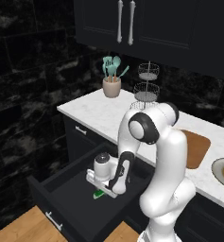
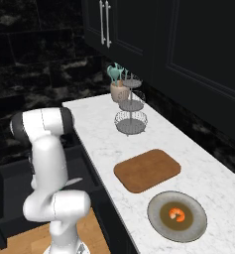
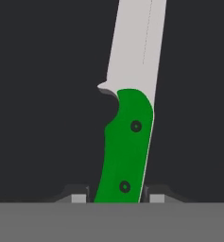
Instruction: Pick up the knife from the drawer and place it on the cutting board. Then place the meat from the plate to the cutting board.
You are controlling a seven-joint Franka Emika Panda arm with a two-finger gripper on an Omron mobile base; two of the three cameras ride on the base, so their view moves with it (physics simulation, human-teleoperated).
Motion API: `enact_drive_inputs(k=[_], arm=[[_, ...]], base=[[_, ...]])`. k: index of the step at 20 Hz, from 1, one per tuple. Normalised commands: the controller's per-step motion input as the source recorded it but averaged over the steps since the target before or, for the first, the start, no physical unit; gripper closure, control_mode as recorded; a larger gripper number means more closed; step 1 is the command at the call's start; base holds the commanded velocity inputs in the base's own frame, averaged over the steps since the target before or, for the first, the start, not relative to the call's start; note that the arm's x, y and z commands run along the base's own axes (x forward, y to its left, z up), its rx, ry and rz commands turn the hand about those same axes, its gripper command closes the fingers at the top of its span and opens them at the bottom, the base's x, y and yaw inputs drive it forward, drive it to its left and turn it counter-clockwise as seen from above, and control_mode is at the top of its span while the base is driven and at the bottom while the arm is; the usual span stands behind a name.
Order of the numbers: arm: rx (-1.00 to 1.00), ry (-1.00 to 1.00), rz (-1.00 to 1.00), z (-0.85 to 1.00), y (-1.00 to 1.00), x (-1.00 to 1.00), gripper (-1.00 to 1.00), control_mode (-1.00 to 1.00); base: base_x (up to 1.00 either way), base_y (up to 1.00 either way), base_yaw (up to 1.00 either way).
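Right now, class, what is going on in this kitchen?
The robot arm reaches down into the open drawer, its gripper open around the green handle of the knife, which lies on the drawer floor. The cutting board on the counter is bare, and the meat sits on the plate.

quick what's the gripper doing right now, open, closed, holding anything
Gripper: open around the knife, not holding it yet, fingertips on either side of its green handle, down in the open drawer.
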Motion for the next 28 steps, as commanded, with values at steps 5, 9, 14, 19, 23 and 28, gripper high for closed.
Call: enact_drive_inputs(k=[5, 9, 14, 19, 23, 28], arm=[[0.00, 0.00, -0.05, 0.65, 0.21, -0.05, 1.00, -1.00], [0.00, 0.00, -0.01, 0.84, 0.16, -0.12, 1.00, -1.00], [-0.02, 0.05, 0.00, 1.00, 0.64, -0.07, 1.00, -1.00], [-0.15, 0.07, -0.01, 1.00, 0.97, 0.02, 1.00, -1.00], [-0.22, 0.18, 0.00, 1.00, 0.48, 0.04, 1.00, -1.00], [-0.36, 0.21, 0.00, 1.00, 0.12, 0.06, 1.00, -1.00]], base=[[0.00, 0.00, 0.00], [0.00, 0.00, 0.00], [0.00, 0.00, 0.00], [0.00, 0.00, 0.00], [0.00, 0.00, 0.00], [0.00, 0.00, 0.00]])
